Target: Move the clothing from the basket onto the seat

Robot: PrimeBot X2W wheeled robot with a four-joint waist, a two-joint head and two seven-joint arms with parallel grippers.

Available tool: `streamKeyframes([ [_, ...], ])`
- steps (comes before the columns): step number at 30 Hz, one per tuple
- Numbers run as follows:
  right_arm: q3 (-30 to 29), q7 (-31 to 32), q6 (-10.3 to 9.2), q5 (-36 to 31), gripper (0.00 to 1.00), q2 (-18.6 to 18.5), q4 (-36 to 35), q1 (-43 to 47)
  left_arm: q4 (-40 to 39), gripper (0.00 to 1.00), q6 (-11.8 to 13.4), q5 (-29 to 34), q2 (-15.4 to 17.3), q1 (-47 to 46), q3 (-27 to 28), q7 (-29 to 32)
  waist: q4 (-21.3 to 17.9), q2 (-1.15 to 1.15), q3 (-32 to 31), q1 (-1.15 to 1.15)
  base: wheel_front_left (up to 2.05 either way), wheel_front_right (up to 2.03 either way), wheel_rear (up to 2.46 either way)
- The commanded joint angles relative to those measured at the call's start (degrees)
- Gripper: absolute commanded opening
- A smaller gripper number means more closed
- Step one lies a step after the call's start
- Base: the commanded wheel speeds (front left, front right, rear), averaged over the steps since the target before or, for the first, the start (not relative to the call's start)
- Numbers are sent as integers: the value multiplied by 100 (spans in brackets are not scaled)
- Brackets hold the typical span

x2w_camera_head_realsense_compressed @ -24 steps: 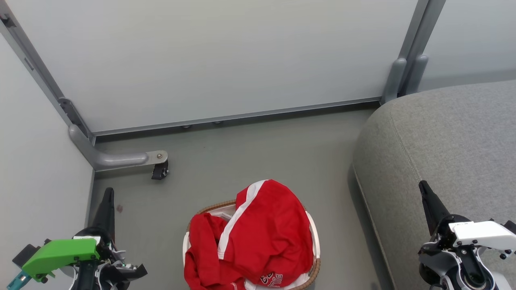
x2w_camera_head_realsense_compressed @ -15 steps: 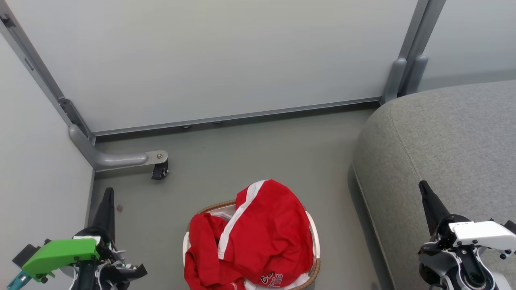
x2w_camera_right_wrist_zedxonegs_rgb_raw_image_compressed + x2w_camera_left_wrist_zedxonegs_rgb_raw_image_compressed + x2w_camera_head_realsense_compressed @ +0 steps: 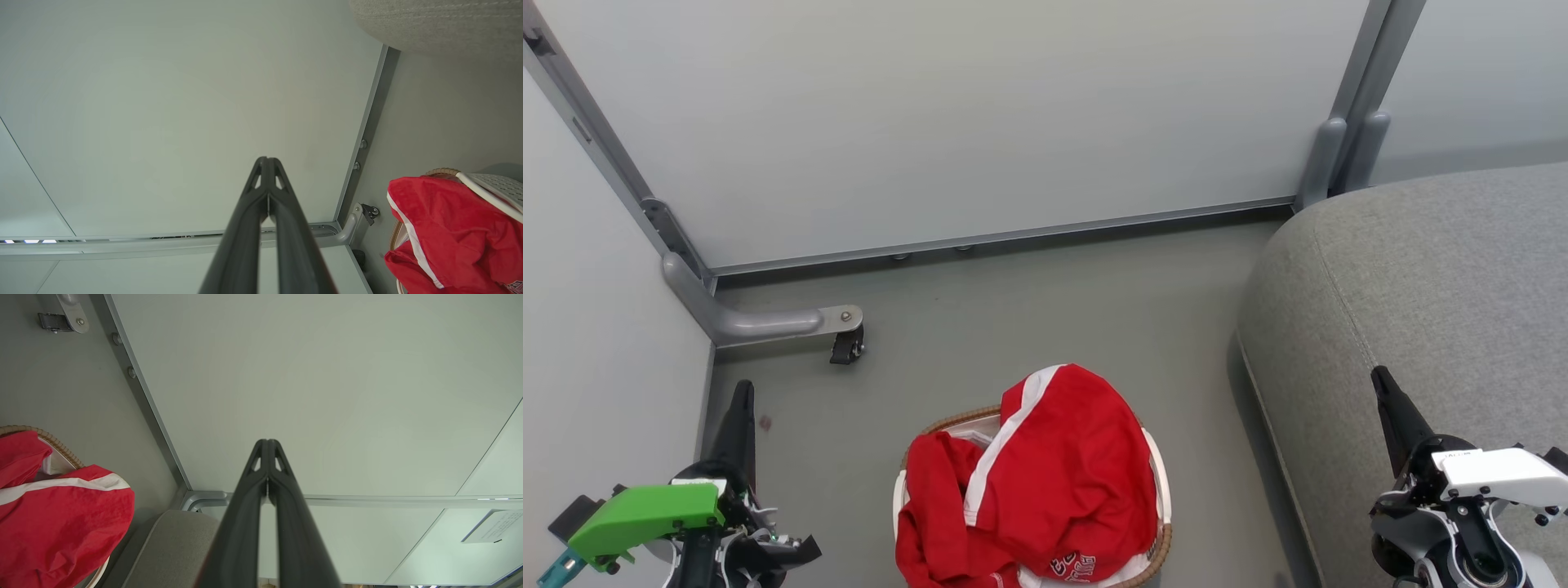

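Clothing (image 3: 1054, 474) heaped in basket (image 3: 1165, 535) | seat (image 3: 1421, 286) to its right, floor (image 3: 1209, 392) strip between | caster (image 3: 847, 347) behind | red, white stripe, draped over rim | left gripper (image 3: 742, 390), right gripper (image 3: 1377, 374): fingers together, empty.

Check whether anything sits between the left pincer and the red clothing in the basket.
Nothing visible does: only grey floor lies between the left pincer and the red clothing heaped in the basket.
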Motion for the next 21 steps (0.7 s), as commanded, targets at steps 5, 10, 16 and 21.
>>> streamKeyframes([
  [5, -10, 15, -2, 21, 0, -35, -14, -43, -5, 0, -31, -14, 37, -66, 10, 13, 0, 0, 0, 0, 0, 0, 0],
  [10, -10, 15, -2, 21, 0, -35, -14, -43, -4, 0, -31, -14, 37, -66, 10, 13, 0, 0, 0, 0, 0, 0, 0],
  [16, 3, -3, -1, -4, 100, 17, 47, 26, 66, 100, 7, 3, -12, 20, -4, -11, 0, 0, 1, 0, 0, 0, 0],
  [21, 66, -98, -2, -97, 100, 25, 99, 75, 200, 100, 9, 87, -23, 71, -37, -112, 3, 0, 5, 0, 0, 0, 0],
])
